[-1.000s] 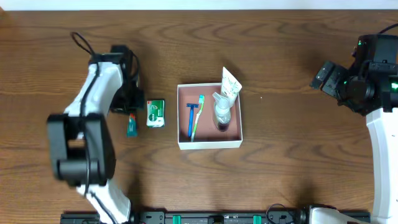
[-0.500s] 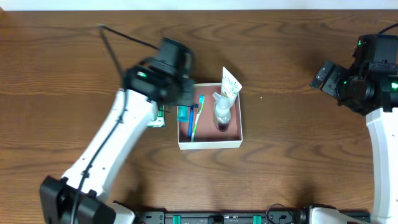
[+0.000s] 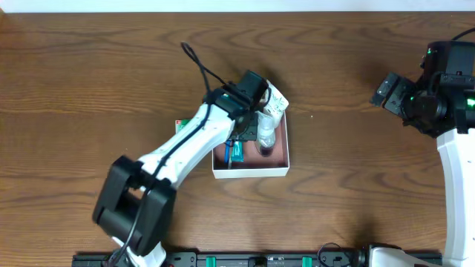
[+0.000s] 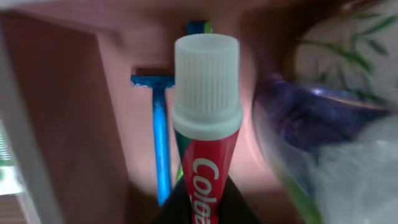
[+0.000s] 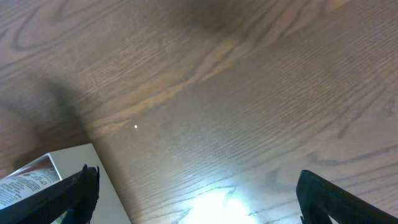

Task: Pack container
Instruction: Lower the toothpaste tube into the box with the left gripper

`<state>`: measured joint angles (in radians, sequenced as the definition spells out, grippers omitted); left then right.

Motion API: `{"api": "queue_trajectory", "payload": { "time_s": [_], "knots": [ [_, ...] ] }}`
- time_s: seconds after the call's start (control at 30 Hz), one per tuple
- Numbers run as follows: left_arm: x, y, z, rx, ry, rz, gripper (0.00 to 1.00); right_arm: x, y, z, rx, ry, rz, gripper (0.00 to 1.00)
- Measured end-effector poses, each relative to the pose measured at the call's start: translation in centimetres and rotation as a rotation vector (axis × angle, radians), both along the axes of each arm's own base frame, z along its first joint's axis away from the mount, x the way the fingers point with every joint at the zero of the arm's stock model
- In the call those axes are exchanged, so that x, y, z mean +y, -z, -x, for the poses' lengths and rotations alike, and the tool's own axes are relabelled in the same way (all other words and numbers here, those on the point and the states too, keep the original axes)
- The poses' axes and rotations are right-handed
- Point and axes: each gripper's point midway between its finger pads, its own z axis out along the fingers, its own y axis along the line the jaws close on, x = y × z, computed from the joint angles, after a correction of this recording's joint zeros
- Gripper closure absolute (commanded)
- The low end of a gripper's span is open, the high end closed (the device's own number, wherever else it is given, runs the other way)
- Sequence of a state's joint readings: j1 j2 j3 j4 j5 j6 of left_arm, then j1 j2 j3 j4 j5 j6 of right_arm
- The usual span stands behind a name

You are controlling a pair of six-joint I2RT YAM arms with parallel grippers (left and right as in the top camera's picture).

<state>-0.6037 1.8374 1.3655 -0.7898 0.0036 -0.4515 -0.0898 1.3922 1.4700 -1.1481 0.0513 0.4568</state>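
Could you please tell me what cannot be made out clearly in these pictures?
Toothbrush: left wrist view, behind the toothpaste tube; only its tip shows.
Spray bottle: left wrist view, blurred, too close.
Green box: overhead, mostly under the left arm.
Left gripper: left wrist view, cut off by the bottom edge.

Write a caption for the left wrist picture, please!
The left gripper holds a red toothpaste tube over the container, beside a blue razor.

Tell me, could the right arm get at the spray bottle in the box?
Probably not yet: the left arm hangs over the box, holding a toothpaste tube just beside the bottle, and the right arm sits far off.
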Motion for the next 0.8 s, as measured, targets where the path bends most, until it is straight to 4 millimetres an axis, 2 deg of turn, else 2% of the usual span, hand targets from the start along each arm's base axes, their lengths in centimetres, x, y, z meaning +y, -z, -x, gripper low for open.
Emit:
{"api": "queue_trajectory", "payload": {
  "time_s": [0.03,0.2,0.37,0.47,0.53,0.67,0.73,0.8],
  "knots": [
    [0.0,0.0,-0.2,-0.008,-0.002,0.001,0.74,0.0,0.0,0.0,0.0,0.0,0.0,0.01],
    [-0.1,0.0,-0.3,-0.012,-0.013,0.007,0.57,0.0,0.0,0.0,0.0,0.0,0.0,0.01],
    [-0.2,-0.8,-0.4,-0.026,-0.017,0.018,0.51,0.0,0.0,0.0,0.0,0.0,0.0,0.01],
    [-0.2,-2.6,-0.4,-0.062,-0.018,0.043,0.51,0.0,0.0,0.0,0.0,0.0,0.0,0.01],
    [0.2,-4.6,-0.3,-0.095,-0.021,0.066,0.5,0.0,0.0,0.0,0.0,0.0,0.0,0.01],
    [2.4,-9.0,0.0,-0.175,-0.039,0.089,0.41,0.0,0.0,0.0,0.0,0.0,0.0,0.01],
    [4.9,-10.8,0.0,-0.212,-0.083,0.064,0.4,0.0,0.0,0.0,0.0,0.0,0.0,0.01],
    [7.7,-12.1,-0.1,-0.241,-0.124,0.022,0.32,0.0,0.0,0.0,0.0,0.0,0.0,0.01]
  ]
}}
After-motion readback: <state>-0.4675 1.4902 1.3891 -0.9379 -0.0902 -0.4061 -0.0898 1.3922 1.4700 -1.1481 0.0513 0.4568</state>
